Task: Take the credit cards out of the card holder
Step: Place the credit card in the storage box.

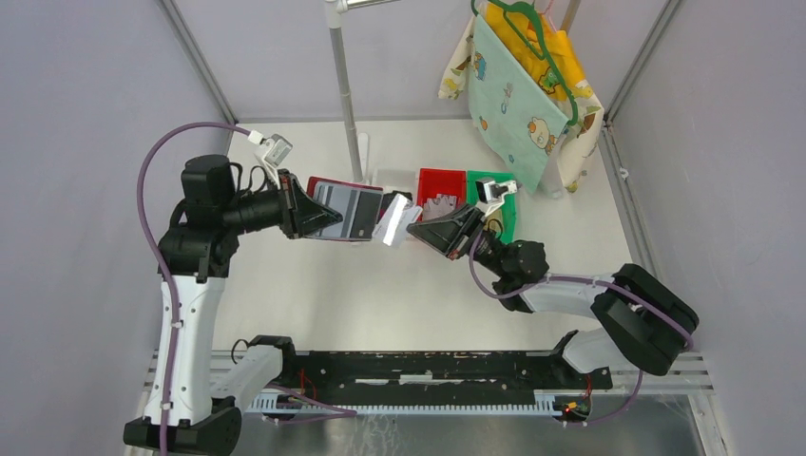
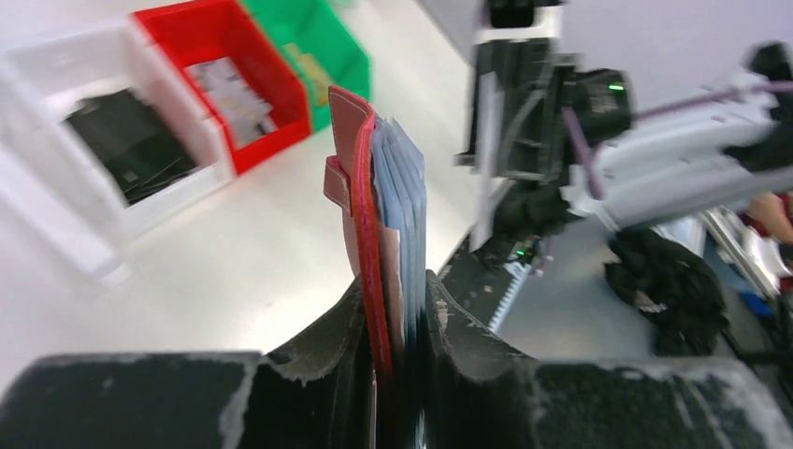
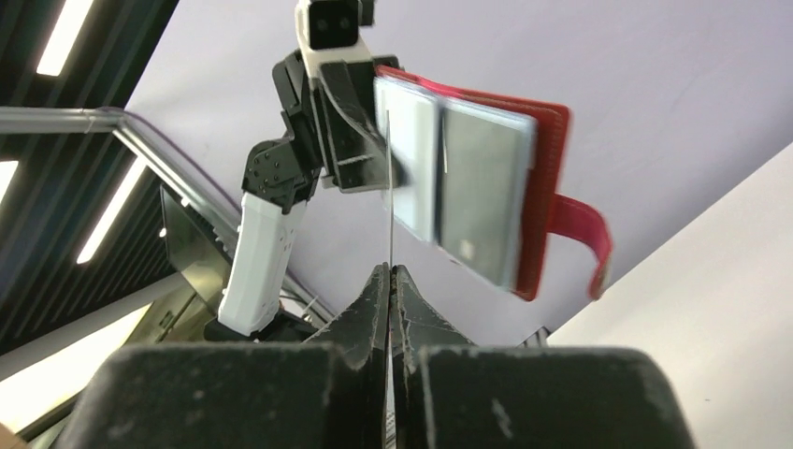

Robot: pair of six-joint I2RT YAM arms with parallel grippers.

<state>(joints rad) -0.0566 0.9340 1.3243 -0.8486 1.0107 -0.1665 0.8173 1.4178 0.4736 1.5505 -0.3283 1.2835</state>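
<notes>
- Left gripper [image 1: 306, 211]: jaws drawn narrow, clamped on the near edge of the card holder [image 1: 347, 209]. The holder is held up off the table [image 1: 314, 285] and lies open, its grey sleeves showing to the top camera.
- Left wrist view: the holder is seen edge-on, with the dark red cover and closing tab on the left and the clear sleeves fanned to the right.
- Just right of the holder: one credit card [image 1: 392, 223], bright with glare and tilted.
- Right gripper [image 1: 416, 231]: fingers closed tight on that card's near end.
- Right wrist view: the card shows as a thin line rising from the pinched fingertips toward the sleeves. Cannot tell whether its far end is clear of the sleeve or touching it.
- Back of the table, behind the grippers: white bin [image 1: 394, 179], red bin [image 1: 440, 185] and green bin [image 1: 502, 214], side by side.
- Far right: patterned cloth [image 1: 518, 95] hanging on a green hanger.
</notes>
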